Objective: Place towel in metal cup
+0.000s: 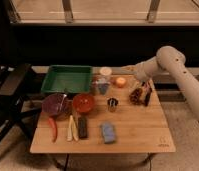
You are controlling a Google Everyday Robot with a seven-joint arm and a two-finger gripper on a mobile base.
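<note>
Gripper: the gripper (142, 92) hung below the wrist of the white arm (169, 60), over the right part of the wooden desk (138, 135) and nearer its back edge; whether it was spread or pressed together could not be told
Towel: the blue towel (108, 132) lay folded flat near the front edge, about midway along it; well apart from the gripper
Metal cup: the metal cup (112, 103) stood upright near the middle of the desk, just right of the red bowl (83, 102); between the towel and the back edge; no towel in it
Step in hand: by my judgement the reach for the towel; pickup not yet done
Next move: likely a swing toward the front edge and a descent onto the towel; then a pinch, a lift, and a short carry back over the cup; the cup's mouth looked narrow beside the cloth, so a bunched grip and a centred drop would matter; a sideways nudge could tip it
</note>
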